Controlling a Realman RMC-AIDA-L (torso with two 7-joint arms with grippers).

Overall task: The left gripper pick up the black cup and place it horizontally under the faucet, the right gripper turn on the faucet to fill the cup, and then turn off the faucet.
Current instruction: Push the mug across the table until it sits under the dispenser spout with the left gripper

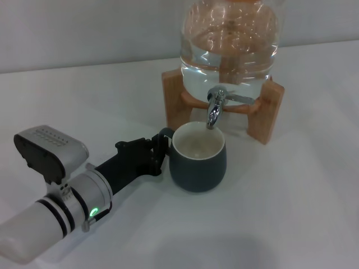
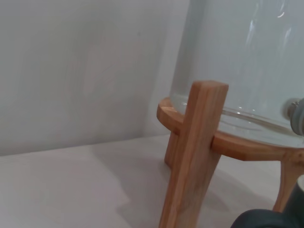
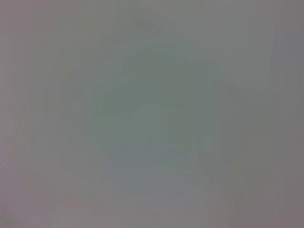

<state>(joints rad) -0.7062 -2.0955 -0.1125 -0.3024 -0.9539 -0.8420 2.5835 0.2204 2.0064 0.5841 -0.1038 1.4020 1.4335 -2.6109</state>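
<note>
The black cup [image 1: 197, 159] stands upright on the white table, its cream inside showing, directly below the faucet [image 1: 215, 106]. The chrome faucet is fixed to the clear glass jar [image 1: 230, 45], which holds water. No stream shows from the spout. My left gripper [image 1: 160, 150] reaches in from the left at table height and is shut on the cup's loop handle. In the left wrist view an edge of the cup [image 2: 266, 219] and a bit of the faucet [image 2: 297, 114] show. My right gripper is out of view; the right wrist view shows only plain grey.
The jar rests on a wooden stand [image 1: 263, 112] with upright legs, one close in the left wrist view [image 2: 190, 156]. A white wall rises behind the jar. The white table [image 1: 291, 213] spreads to the front and right of the cup.
</note>
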